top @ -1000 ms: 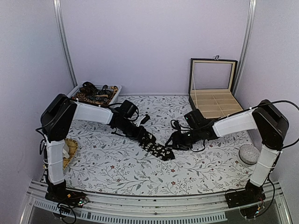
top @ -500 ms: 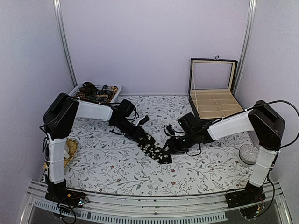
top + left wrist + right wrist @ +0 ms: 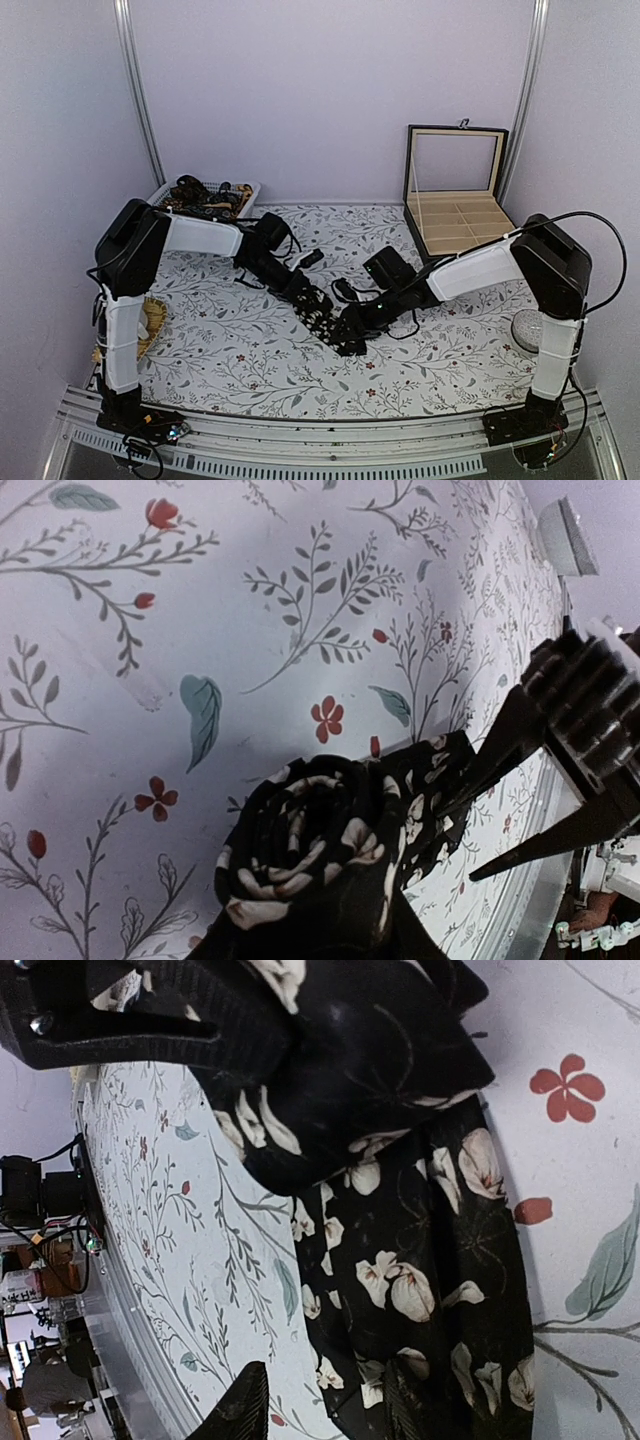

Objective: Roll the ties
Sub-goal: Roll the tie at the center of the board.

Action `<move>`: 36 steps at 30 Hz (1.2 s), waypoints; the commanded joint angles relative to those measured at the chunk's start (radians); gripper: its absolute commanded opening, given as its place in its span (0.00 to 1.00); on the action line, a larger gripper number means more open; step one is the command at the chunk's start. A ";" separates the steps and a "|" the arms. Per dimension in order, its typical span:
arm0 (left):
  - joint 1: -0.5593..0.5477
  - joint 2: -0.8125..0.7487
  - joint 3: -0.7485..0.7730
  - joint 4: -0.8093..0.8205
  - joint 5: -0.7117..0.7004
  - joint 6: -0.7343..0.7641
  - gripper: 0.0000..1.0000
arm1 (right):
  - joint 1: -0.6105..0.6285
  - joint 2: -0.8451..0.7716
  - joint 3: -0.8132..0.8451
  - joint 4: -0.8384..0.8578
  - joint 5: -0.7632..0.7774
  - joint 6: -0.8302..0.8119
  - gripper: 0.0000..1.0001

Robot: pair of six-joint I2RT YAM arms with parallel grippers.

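A black tie (image 3: pixel 332 322) with pale flowers lies mid-table between both arms. In the left wrist view its near part is a tight roll (image 3: pixel 310 845), and my left gripper (image 3: pixel 310 925) is shut on that roll at the bottom edge. The right wrist view shows one left finger (image 3: pixel 120 1030) gripping the roll (image 3: pixel 350 1060), with the flat tail (image 3: pixel 420 1280) running down from it. My right gripper (image 3: pixel 325 1410) stands partly open over the tail's edge, one finger above bare cloth and the other over the fabric. From above, the right gripper (image 3: pixel 350 335) is at the tail's end.
A white basket (image 3: pixel 160 196) holding more ties stands at the back left. An open compartment box (image 3: pixel 455 215) is at the back right. A grey round object (image 3: pixel 532 330) sits by the right arm's base, and a woven item (image 3: pixel 152 325) by the left one.
The right gripper has moved left to the tie's tail and its jaws have narrowed. The left gripper with the roll has shifted slightly forward, and the flat tail is about as long as before.
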State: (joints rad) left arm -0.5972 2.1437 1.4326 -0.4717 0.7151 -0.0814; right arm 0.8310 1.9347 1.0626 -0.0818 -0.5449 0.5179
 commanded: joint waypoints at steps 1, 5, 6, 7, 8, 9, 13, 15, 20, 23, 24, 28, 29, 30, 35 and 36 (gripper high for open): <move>0.010 0.018 0.045 -0.046 0.057 0.077 0.28 | 0.002 0.116 0.032 -0.149 0.088 -0.040 0.39; 0.014 0.032 0.083 -0.105 0.112 0.139 0.29 | -0.003 0.112 0.008 -0.167 0.146 -0.036 0.39; 0.015 0.034 0.094 -0.126 0.120 0.155 0.29 | -0.008 0.107 0.002 -0.169 0.156 -0.031 0.39; 0.017 0.037 0.105 -0.148 0.126 0.167 0.29 | -0.015 0.099 -0.007 -0.170 0.165 -0.029 0.39; 0.018 0.041 0.116 -0.179 0.128 0.184 0.29 | -0.025 0.091 -0.017 -0.167 0.171 -0.024 0.39; 0.020 0.044 0.123 -0.204 0.123 0.199 0.29 | -0.035 0.081 -0.025 -0.163 0.177 -0.021 0.39; 0.028 0.045 0.134 -0.272 0.044 0.214 0.29 | -0.068 0.051 -0.040 -0.171 0.206 -0.016 0.39; 0.028 0.041 0.124 -0.284 0.021 0.219 0.29 | -0.077 0.043 -0.039 -0.175 0.217 -0.018 0.39; 0.027 0.025 0.104 -0.289 -0.063 0.204 0.29 | -0.091 0.036 -0.035 -0.182 0.235 -0.017 0.39; 0.012 0.024 0.112 -0.298 -0.187 0.170 0.29 | -0.092 0.022 -0.037 -0.177 0.238 -0.010 0.39; 0.006 0.022 0.116 -0.296 -0.244 0.149 0.29 | -0.091 0.015 -0.037 -0.174 0.238 -0.009 0.39; -0.024 -0.026 0.092 -0.238 -0.455 0.048 0.28 | -0.091 -0.026 -0.047 -0.148 0.225 0.009 0.42; -0.036 -0.040 0.083 -0.226 -0.502 0.026 0.28 | -0.090 -0.035 -0.050 -0.142 0.220 0.014 0.43; -0.050 -0.049 0.080 -0.218 -0.549 0.014 0.28 | -0.091 -0.046 -0.053 -0.134 0.212 0.018 0.44; -0.136 -0.059 0.109 -0.252 -0.780 -0.034 0.28 | -0.092 -0.092 -0.076 -0.095 0.156 0.043 0.49; -0.154 -0.053 0.116 -0.259 -0.810 -0.037 0.28 | -0.093 -0.101 -0.082 -0.082 0.138 0.049 0.49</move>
State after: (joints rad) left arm -0.7124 2.0964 1.5379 -0.6807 0.2176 -0.0650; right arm 0.7540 1.9026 1.0389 -0.0662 -0.4305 0.5354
